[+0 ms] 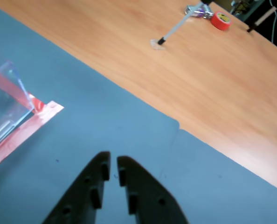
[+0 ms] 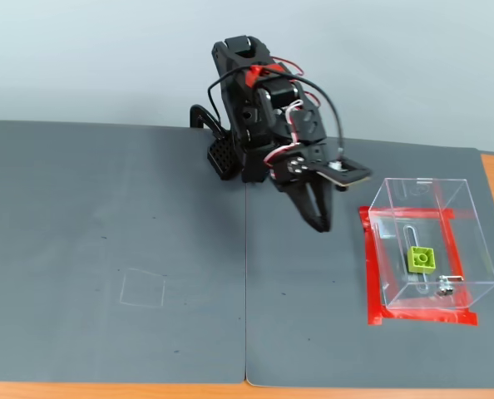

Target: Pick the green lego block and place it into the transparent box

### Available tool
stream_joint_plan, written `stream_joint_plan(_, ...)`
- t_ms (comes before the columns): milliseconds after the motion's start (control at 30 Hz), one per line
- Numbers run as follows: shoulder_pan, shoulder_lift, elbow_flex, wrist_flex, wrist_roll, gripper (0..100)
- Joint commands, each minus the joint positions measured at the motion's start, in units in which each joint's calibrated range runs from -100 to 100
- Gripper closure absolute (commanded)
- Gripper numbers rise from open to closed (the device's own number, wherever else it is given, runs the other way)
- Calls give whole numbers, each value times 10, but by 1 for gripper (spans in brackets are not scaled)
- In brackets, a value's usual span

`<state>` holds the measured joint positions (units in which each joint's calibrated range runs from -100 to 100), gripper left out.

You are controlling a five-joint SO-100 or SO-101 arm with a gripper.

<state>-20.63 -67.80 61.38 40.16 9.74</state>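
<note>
The green lego block (image 2: 421,258) lies studs-down on the floor of the transparent box (image 2: 471,249), which stands on the grey mat at the right of the fixed view, bordered by red tape (image 2: 372,274). My gripper (image 2: 321,225) hangs above the mat to the left of the box, apart from it, shut with nothing between its fingers. In the wrist view the black fingers (image 1: 129,186) rise from the bottom edge with only a thin slit between them, my gripper (image 1: 114,163) over bare mat. A corner of the transparent box (image 1: 8,107) shows at the left; the block is out of that view.
The grey mat (image 2: 114,249) covers most of the wooden table (image 1: 199,88). A faint square outline (image 2: 143,288) is marked on the mat's left half. In the wrist view a red tape roll (image 1: 221,20) and a thin stand leg (image 1: 173,32) sit far off on the wood.
</note>
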Motion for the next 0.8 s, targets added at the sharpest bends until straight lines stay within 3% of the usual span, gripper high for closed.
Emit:
stream_joint_plan(0,45,-66,29,1,-2,98)
stream_joint_plan(567,135,-307,318,-1,-47,98)
stream_joint_plan(767,187,-316,354,-7,-58,98)
